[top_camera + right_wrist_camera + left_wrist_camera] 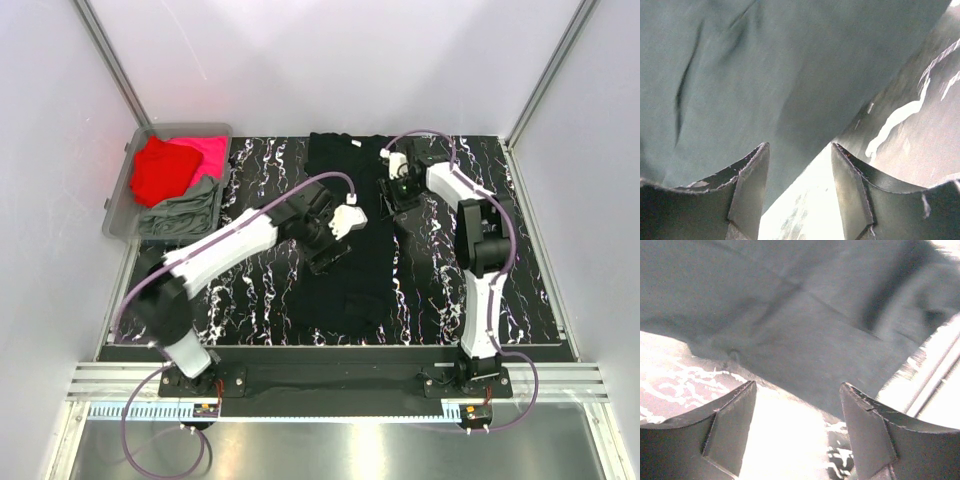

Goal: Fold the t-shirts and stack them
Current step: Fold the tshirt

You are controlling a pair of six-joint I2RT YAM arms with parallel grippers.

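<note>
Between the fingers of the left gripper [797, 390] nothing is held. Its jaws are seen standing wide apart, with the left edge of the black t-shirt [340, 290] lying just ahead of the tips on the table [250, 300]. Further along the shirt, the right gripper [800, 150] is likewise found open and empty, set at the cloth's right edge. Folding this shirt is judged to be the step in hand. Both edges would next need to be pinched and carried across together. Well off beyond the left gripper's left side, a red t-shirt [160, 170], a pink t-shirt [208, 152] and a grey-green t-shirt [185, 212] are kept in a bin [116, 205].
</note>
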